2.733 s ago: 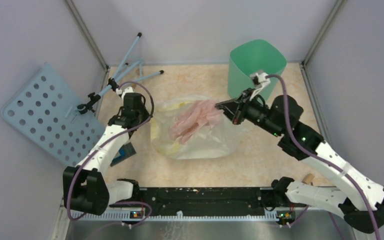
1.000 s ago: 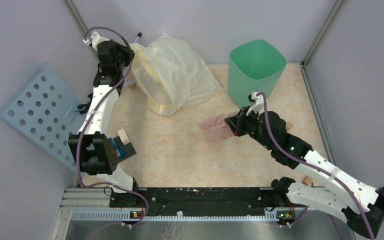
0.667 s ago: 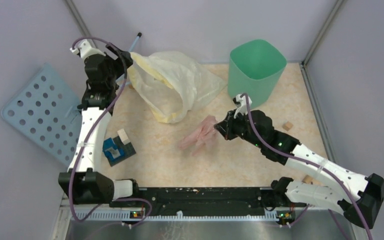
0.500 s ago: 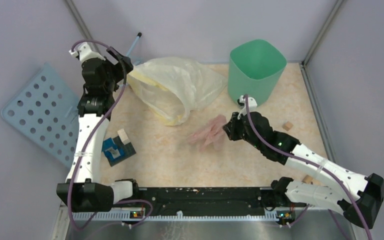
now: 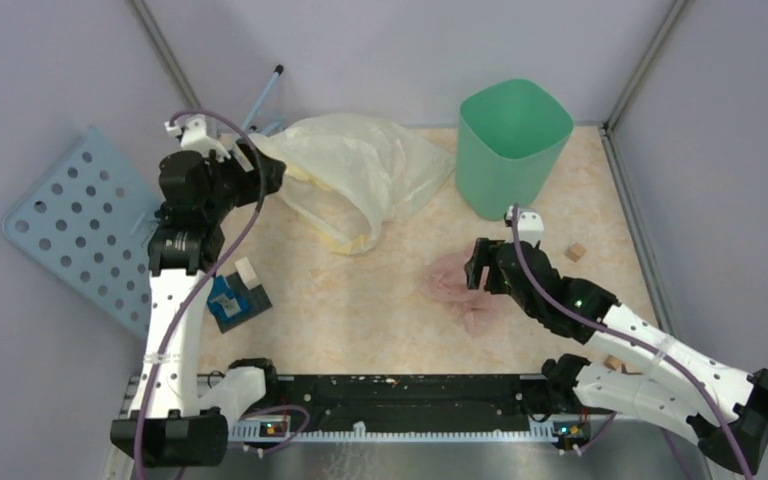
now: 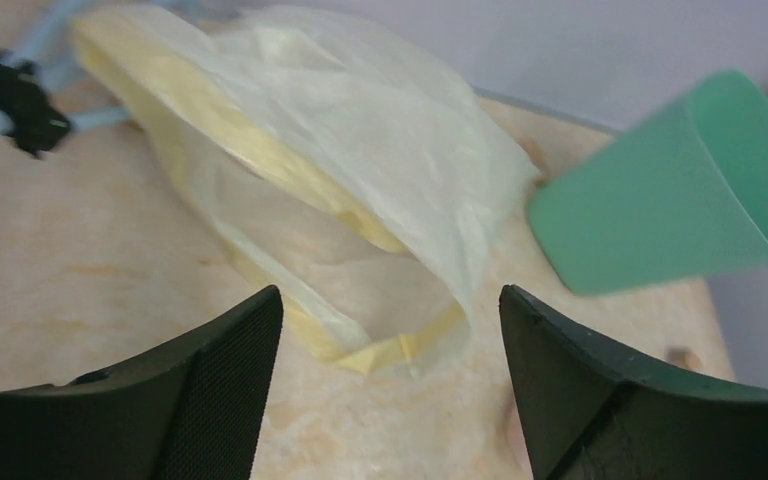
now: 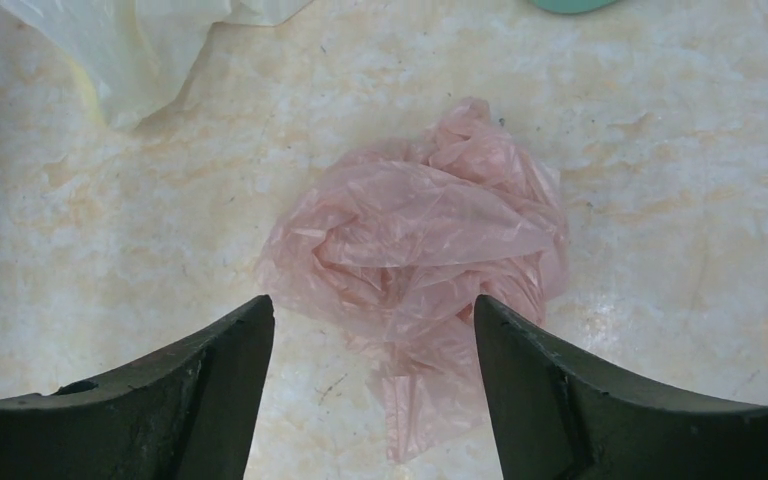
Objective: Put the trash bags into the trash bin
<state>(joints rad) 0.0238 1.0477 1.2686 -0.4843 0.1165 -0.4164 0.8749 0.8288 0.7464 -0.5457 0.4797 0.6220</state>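
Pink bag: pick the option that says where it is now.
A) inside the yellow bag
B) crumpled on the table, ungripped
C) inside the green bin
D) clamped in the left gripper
B: the pink bag lies crumpled on the table below the open right gripper, outside the green bin.

Lab cell: panel walls [image 5: 380, 50], metal frame posts [image 5: 642, 62].

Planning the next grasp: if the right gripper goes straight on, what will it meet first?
The right gripper would probably meet the crumpled pink bag first, lying just ahead between its open jaws.
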